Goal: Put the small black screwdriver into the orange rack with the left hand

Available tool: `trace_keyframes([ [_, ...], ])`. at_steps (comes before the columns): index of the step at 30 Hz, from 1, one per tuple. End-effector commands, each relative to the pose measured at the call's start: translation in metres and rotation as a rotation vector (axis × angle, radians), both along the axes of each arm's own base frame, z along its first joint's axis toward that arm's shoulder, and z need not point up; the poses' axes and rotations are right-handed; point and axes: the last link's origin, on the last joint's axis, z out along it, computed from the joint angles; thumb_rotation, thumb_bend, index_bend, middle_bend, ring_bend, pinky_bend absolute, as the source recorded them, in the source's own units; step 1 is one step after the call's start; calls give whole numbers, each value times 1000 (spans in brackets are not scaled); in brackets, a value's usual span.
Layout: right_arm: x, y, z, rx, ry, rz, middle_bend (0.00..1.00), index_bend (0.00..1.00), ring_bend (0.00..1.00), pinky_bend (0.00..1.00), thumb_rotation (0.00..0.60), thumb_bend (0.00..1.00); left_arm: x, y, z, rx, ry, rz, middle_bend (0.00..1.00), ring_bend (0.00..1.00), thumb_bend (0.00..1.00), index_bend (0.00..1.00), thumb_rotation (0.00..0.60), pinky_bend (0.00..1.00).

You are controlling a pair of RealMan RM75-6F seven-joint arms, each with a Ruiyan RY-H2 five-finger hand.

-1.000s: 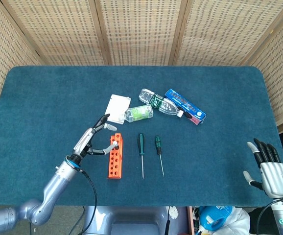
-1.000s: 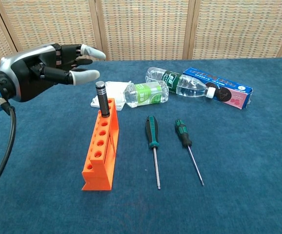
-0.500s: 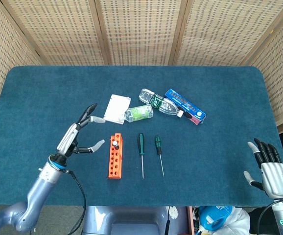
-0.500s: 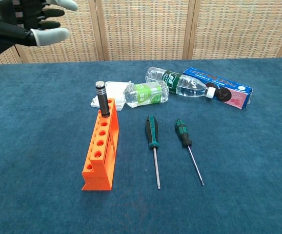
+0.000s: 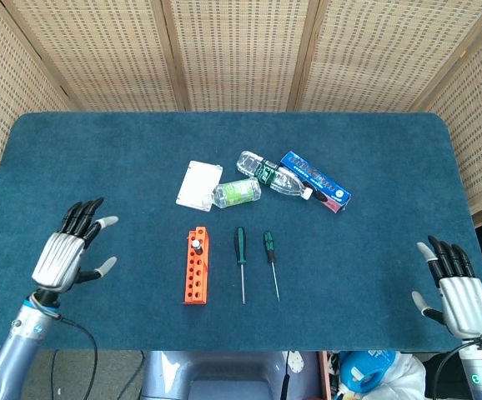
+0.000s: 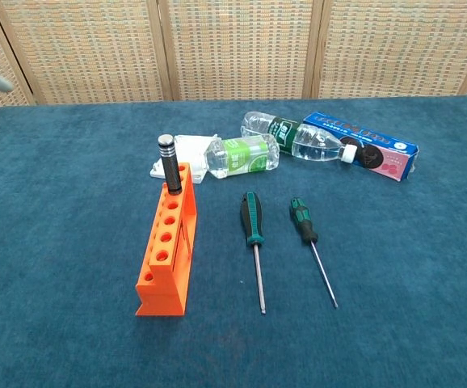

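Glossy plastic orange rack (image 6: 169, 252) (matt cloth table (image 6: 395, 267))

Three screwdrivers (image 6: 254, 229) (image 6: 305, 225) (image 6: 169, 163), two bottles (image 6: 241, 154) (image 6: 298, 137), one rack (image 6: 169, 246), one box (image 6: 367, 149), one white packet (image 5: 198, 184).

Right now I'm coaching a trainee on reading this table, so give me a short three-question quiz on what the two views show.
1. True or false: the black screwdriver stands upright in a hole in the half of the rack nearest the bottles.
2. How many green-handled screwdrivers lie on the table?
A. one
B. two
C. three
3. Fill in: the left hand holds ____.

Key:
1. True.
2. B: the longer one and the shorter one, side by side to the right of the rack.
3. Nothing; it is off to the rack's left with fingers apart.
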Motion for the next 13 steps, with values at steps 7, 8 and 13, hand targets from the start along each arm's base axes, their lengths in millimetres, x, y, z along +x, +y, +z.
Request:
trace_keyframes([
  [7, 2, -1, -3, 0, 13, 8, 0, 57, 0, 0, 600, 281, -53, -55, 13, 134, 260, 152, 0, 0, 240, 145, 600, 0],
  [8, 2, -1, -3, 0, 13, 8, 0, 57, 0, 0, 600, 281, -54, -56, 12, 134, 259, 155, 0, 0, 237, 134, 600, 0],
  [13, 3, -2, -5, 5, 20, 10, 0, 57, 0, 0, 600, 281, -59, -59, 14, 132, 262, 171, 0, 0, 226, 99, 600, 0],
])
